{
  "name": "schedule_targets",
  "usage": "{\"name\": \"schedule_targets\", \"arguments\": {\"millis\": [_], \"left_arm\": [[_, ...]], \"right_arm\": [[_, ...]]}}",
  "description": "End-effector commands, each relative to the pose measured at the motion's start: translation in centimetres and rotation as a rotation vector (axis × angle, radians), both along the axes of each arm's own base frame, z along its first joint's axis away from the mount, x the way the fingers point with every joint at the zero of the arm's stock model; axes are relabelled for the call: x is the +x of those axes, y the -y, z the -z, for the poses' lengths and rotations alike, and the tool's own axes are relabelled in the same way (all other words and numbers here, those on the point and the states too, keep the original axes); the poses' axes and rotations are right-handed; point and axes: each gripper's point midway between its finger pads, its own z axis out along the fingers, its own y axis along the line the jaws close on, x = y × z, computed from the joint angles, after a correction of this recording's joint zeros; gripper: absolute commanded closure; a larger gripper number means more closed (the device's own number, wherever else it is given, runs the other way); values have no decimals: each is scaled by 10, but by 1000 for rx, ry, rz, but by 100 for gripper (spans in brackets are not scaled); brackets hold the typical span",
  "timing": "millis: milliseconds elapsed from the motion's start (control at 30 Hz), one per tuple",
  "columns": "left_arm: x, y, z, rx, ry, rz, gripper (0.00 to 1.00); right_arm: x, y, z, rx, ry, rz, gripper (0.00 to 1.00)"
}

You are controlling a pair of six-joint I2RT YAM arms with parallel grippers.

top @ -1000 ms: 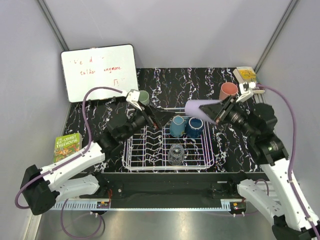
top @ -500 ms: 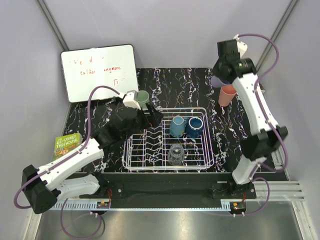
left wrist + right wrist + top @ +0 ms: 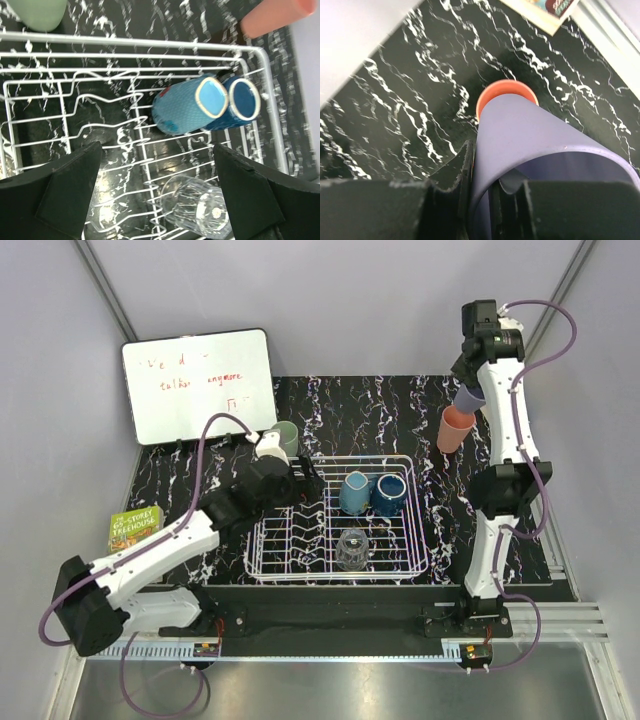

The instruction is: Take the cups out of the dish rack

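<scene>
Left gripper (image 3: 300, 478) spread open over the dish rack (image 3: 335, 568); right gripper (image 3: 471, 389) clamped on the lavender cup (image 3: 467, 399).
Pale green cup (image 3: 284, 436) stands outside the rack at eleven o'clock. Inside, teal cup (image 3: 353, 492) and dark blue cup (image 3: 388, 494) lean together at one o'clock, clear glass (image 3: 350, 548) at six. The lavender cup hangs above the salmon cup (image 3: 455, 430), at two o'clock off the rack.

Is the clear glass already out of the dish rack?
No, the clear glass stands on the wires inside the dish rack.
</scene>
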Motion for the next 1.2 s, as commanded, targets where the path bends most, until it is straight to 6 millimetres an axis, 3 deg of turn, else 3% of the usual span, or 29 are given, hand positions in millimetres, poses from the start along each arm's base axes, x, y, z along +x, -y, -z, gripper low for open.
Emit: {"name": "schedule_targets", "arguments": {"millis": [0, 233, 633, 833, 933, 1167], "left_arm": [[5, 6, 5, 10, -23, -5, 3], [5, 12, 8, 14, -44, 15, 4], [1, 6, 18, 31, -62, 3, 5], [0, 5, 23, 35, -73, 5, 5], [-1, 6, 24, 38, -75, 7, 5], [1, 6, 27, 48, -81, 3, 5]], "right_arm": [[1, -6, 9, -6, -28, -2, 100], [11, -11, 29, 7, -62, -27, 100], [26, -3, 60, -28, -111, -10, 100], [35, -2, 85, -10, -150, -24, 100], [36, -6, 78, 5, -132, -38, 82], [34, -5, 42, 12, -48, -31, 61]]}}
